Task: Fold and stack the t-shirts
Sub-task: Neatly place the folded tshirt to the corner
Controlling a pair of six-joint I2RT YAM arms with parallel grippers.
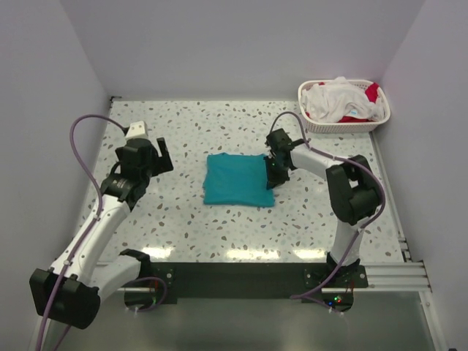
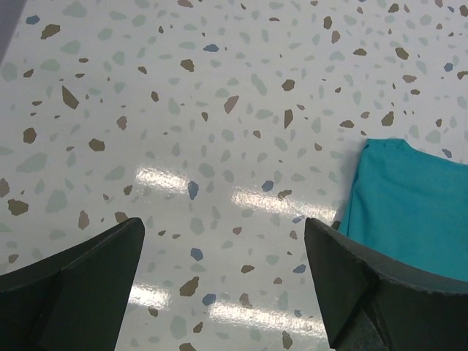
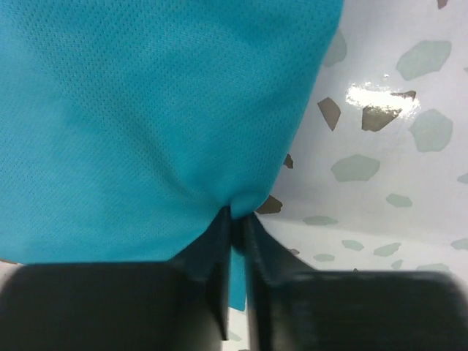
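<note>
Teal tee (image 1: pixel 235 180) lies folded to a rough rectangle mid-counter (image 1: pixel 219 227). R jaws are clenched on a pinch of its right edge, nr the front corner. R wrist view shows the fabric (image 3: pixel 146 110) bunched into the closed gap, w/ the rest of the tee cut off by the frame. L jaws are released and wide apart, over bare counter (image 2: pixel 183 110) left of the tee and not touching it; only the tee's left edge (image 2: pixel 409 205) shows there. White + red tees (image 1: pixel 340 101) are heaped in the basket (image 1: pixel 344 129) at the far-right corner, tangled, so can't tell how many.
</note>
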